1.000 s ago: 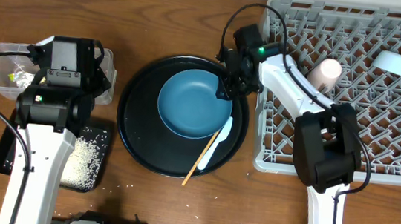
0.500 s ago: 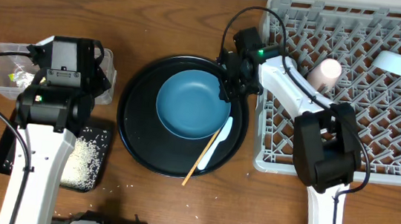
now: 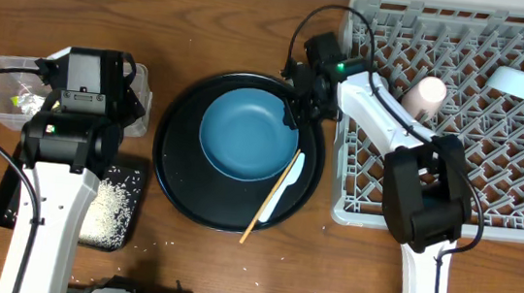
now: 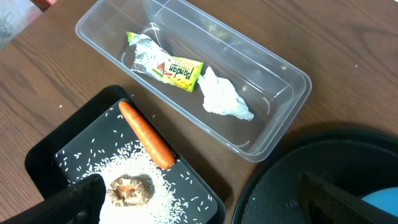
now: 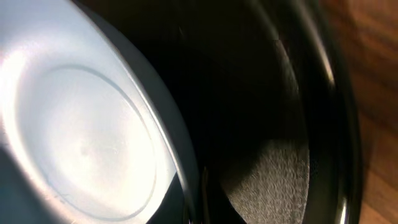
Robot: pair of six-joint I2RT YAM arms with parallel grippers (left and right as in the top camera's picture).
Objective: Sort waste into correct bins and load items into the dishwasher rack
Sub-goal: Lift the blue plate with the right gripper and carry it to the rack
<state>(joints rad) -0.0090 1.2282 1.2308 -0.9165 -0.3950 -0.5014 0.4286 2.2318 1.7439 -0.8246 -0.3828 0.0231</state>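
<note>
Overhead: right gripper clenched on upper-right rim of plate; plate on round tray. Knife and chopstick just below fingers, across plate's lower-right edge. Rack right of fingers.

Left wrist: left gripper released, fingers wide apart, holding nothing. Carrot and lump between fingers, on shallow tray. Box beyond, with wrapper and tissue.

Right wrist: plate close, left; rim down to bottom centre. Round tray right. Fingertips at bottom centre, on the rim.
</note>
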